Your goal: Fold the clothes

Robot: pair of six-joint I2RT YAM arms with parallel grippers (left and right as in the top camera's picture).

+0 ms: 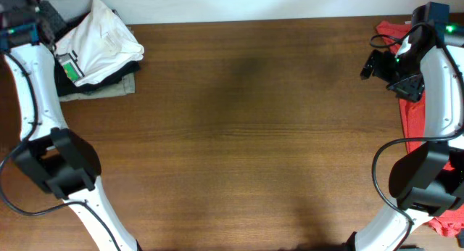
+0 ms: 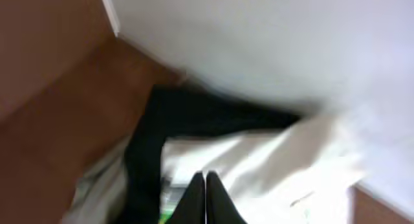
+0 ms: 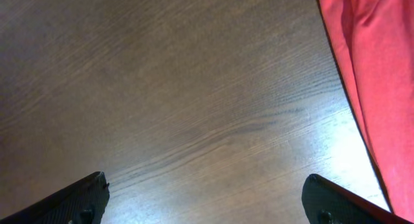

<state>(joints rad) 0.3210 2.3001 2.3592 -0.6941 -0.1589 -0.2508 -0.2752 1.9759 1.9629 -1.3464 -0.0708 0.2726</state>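
At the far-left corner, the T-shirt lies bunched: likely light, limp; pinch a hem. Left gripper closed, right gripper spread.

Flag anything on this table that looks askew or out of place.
The white T-shirt lies bunched atop the black and beige folded garments in the far-left corner. The red shirt sprawls unfolded along the table's right edge.

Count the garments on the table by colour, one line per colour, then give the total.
white T-shirt: 1
black garment: 1
beige garment: 1
red shirt: 1
Total: 4
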